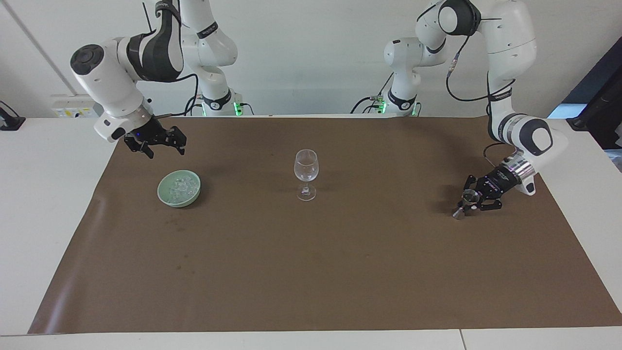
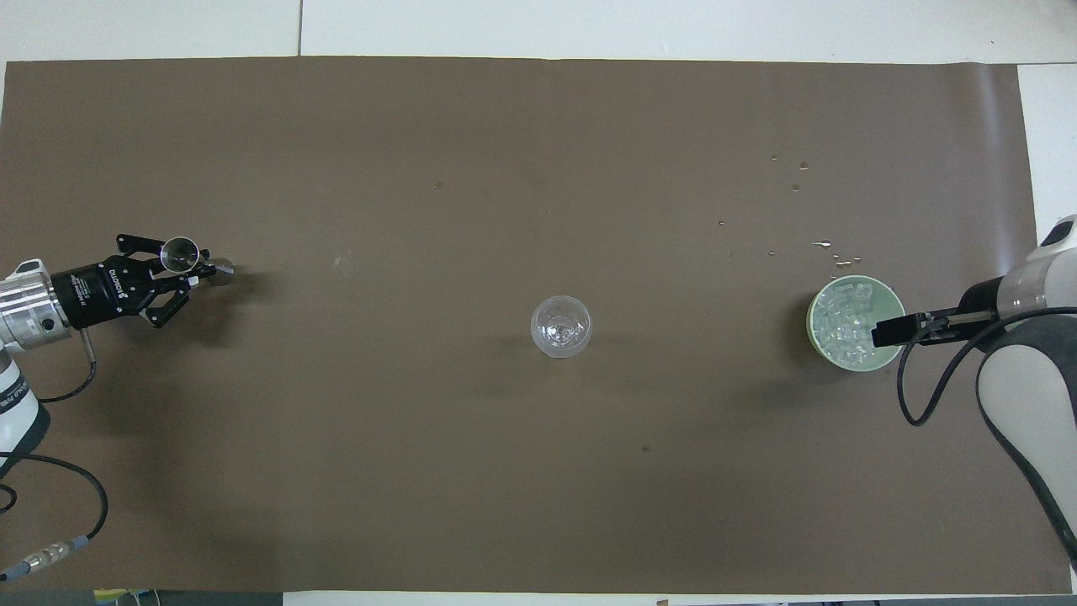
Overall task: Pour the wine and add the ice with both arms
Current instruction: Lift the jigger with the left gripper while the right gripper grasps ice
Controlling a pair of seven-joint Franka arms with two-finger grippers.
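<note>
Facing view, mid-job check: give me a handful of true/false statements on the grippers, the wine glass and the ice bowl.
1. The left gripper is shut on the small metal jigger cup. True.
2. The clear stemmed wine glass lies tipped over. False: it stands upright mid-table.
3. The right gripper holds an ice cube. False: it hangs open and empty above the mat, near the bowl.
4. The small clear ice cubes sit in the pale green bowl. True.
5. The bowl is at the left arm's end. False: it is at the right arm's end.
</note>
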